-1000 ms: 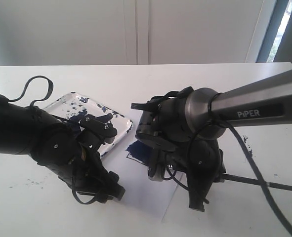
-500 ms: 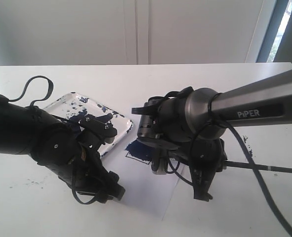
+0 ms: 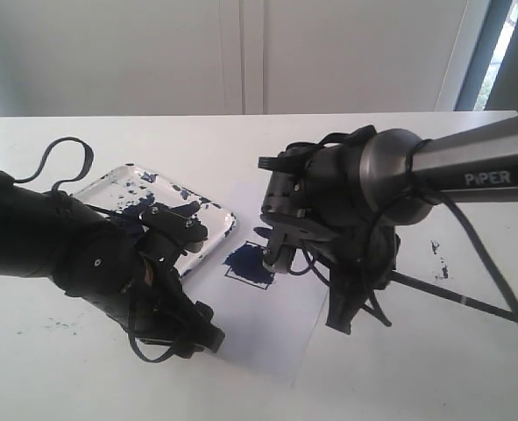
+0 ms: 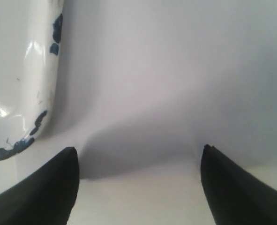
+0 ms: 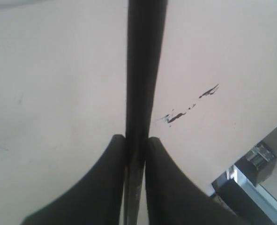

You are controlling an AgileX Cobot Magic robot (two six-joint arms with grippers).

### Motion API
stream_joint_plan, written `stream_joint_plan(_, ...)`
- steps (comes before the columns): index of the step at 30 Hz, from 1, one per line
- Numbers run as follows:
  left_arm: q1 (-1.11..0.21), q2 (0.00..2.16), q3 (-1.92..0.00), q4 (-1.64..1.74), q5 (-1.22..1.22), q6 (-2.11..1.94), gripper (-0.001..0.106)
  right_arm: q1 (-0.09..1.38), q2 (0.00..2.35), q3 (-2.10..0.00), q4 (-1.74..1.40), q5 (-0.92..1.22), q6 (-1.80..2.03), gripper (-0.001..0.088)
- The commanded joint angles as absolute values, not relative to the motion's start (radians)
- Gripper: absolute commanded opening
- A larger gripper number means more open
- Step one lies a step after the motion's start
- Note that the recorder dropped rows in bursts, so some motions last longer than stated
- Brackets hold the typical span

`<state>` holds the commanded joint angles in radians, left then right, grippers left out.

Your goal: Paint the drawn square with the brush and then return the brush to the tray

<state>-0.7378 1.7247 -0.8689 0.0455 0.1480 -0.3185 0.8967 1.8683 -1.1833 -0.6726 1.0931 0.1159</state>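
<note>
While the right gripper [image 3: 339, 320] works the brush [image 3: 456, 300] at the square [image 3: 248, 263], already mostly blue and near the tray [image 3: 208, 235], short overlapping strokes kept inside the outline should finish it cleanly. Since the earlier frame the arm has drawn back, uncovering the square. From the left wrist, the left gripper [image 4: 138, 154] stands wide and empty over the paper [image 4: 175, 70]; from the right wrist, the jaws pinch the handle narrowly.
</note>
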Motion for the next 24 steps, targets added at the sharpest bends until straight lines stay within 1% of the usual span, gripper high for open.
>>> stream_joint_plan(3,-0.738,1.69,-0.869,0.045,0.136,-0.319,0.075,0.897,1.849,-1.183,-0.675,1.073,0.152,0.0)
stream_joint_plan(9,-0.738,1.597,-0.869,0.077,0.161,-0.313,0.075,0.897,1.797,-1.183,-0.655,0.965,0.235,0.0)
stream_joint_plan(14,-0.676,1.496,-0.855,0.091,0.219,-0.317,0.075,0.897,1.734,-1.183,-0.568,0.839,0.235,0.0)
stream_joint_plan(19,-0.596,1.339,-0.745,0.091,0.197,-0.366,0.075,0.897,1.709,-1.183,-0.489,0.738,0.24,0.0)
stream_joint_plan(24,-0.587,1.161,-0.612,0.091,0.141,-0.392,0.075,0.897,1.711,-1.183,-0.331,0.584,0.228,0.0)
